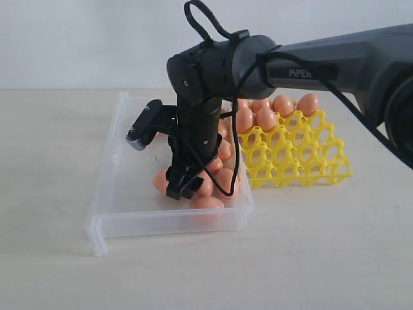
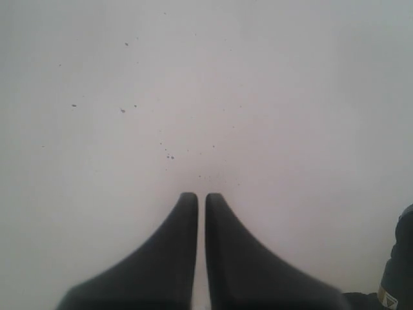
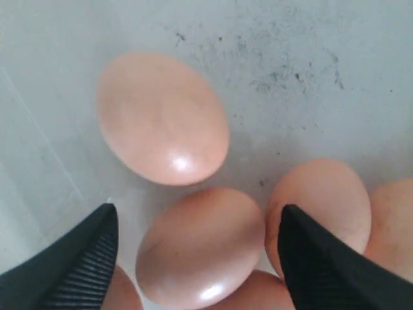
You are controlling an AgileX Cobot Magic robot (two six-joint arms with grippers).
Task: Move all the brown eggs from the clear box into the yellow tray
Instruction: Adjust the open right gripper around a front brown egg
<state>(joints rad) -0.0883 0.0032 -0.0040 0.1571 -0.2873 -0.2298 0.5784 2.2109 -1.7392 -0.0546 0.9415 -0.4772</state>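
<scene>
The clear box [image 1: 106,174] lies left of the yellow tray [image 1: 303,161]. Several brown eggs [image 1: 282,104] sit in the tray's back cups, and several more [image 1: 206,203] lie loose in the box. My right gripper [image 1: 182,188] points down into the box. In the right wrist view it [image 3: 198,210] is open, one finger on each side of a brown egg [image 3: 200,248], with no visible grip. Another egg [image 3: 161,116] lies just beyond it and one [image 3: 322,200] crowds a finger. My left gripper [image 2: 201,196] is shut and empty over a bare pale surface.
The right arm [image 1: 335,64] reaches in from the right, above the tray, and hides part of the box. The box floor [image 3: 290,77] shows dark scuffs. Bare tabletop [image 1: 290,258] lies in front of the box and tray.
</scene>
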